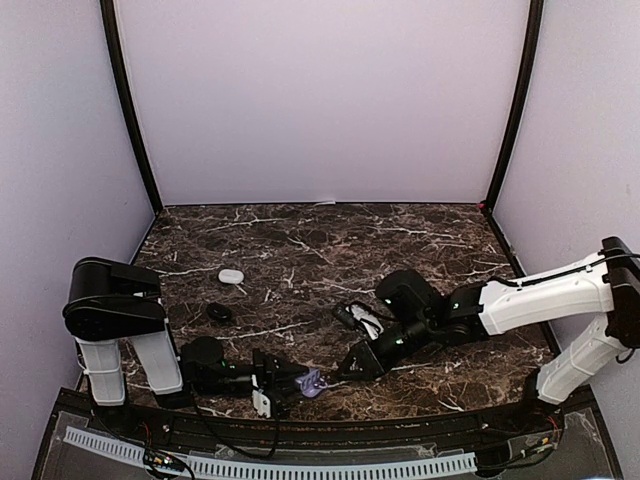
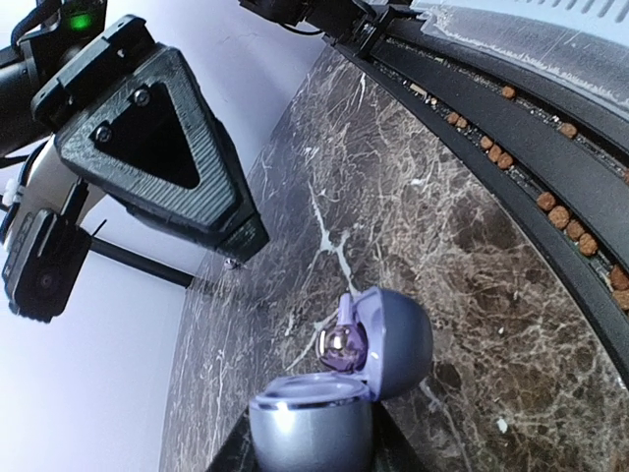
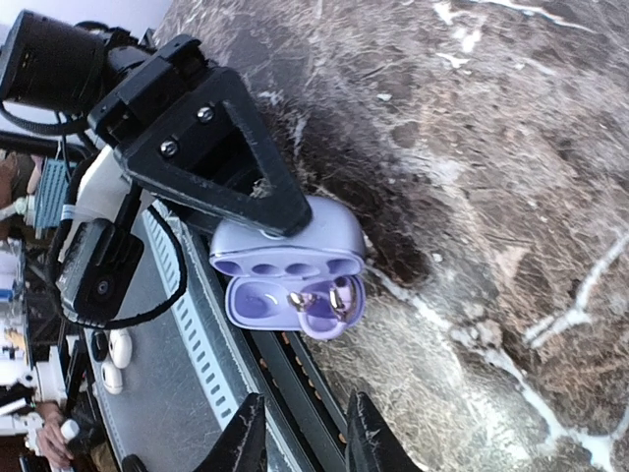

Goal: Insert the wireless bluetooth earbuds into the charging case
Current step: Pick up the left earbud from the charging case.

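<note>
Left claw (image 1: pixel 298 380): pinched onto the purple charging case (image 3: pixel 295 261), lid swung open.
Right claw (image 3: pixel 305 408): fingers spread, nothing between them, close beside the purple charging case on its right, not touching.
Inside the purple charging case: one purple earbud (image 3: pixel 336 297) with a shiny tip, seated in a well; second well hard to read.
Small black case (image 1: pixel 219 313): left of and beyond the purple charging case, contents unseen.
White case (image 1: pixel 231 275): farther back still, closed.
Marble table (image 1: pixel 300 240): beneath all.
</note>
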Tool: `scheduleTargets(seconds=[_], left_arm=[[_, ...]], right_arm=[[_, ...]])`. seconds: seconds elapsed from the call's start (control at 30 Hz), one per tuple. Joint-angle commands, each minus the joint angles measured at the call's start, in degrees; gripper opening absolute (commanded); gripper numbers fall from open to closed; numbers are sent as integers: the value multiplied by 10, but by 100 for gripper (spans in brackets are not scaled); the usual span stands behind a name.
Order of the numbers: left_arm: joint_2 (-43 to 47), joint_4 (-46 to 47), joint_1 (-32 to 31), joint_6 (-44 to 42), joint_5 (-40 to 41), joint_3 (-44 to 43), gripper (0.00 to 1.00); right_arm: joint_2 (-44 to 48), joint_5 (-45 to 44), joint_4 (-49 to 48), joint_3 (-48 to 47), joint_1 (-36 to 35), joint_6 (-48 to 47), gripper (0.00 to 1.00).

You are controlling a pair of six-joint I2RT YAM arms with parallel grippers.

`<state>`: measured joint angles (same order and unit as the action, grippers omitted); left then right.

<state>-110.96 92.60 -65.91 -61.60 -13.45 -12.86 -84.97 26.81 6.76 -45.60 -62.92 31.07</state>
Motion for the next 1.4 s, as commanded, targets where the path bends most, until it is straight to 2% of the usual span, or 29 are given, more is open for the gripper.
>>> scheduleTargets(seconds=[0.0,0.17,0.37,0.5,0.9,1.13,1.37], left_arm=[[-5,124,-3,-20,31,-12,2],[-5,124,-4,-24,39,-26,2],[-5,124,-4,-43,60,-48,2],[-4,110,-4,-60,70,-66,2],[-8,49,-4,-77,68,-128,2],[-10,50,-4,-77,62,-129,2],[-10,50,-4,-76,58,-131,2]], right_arm=[[40,-45,-70,45,7,119,28],[86,-67,-147,105,8,248,30],[125,-88,-211,152,11,395,29],[159,-107,-243,180,11,459,29],[181,-127,-297,221,6,525,27],[189,-162,-277,217,11,530,23],[160,-153,-266,192,14,521,21]])
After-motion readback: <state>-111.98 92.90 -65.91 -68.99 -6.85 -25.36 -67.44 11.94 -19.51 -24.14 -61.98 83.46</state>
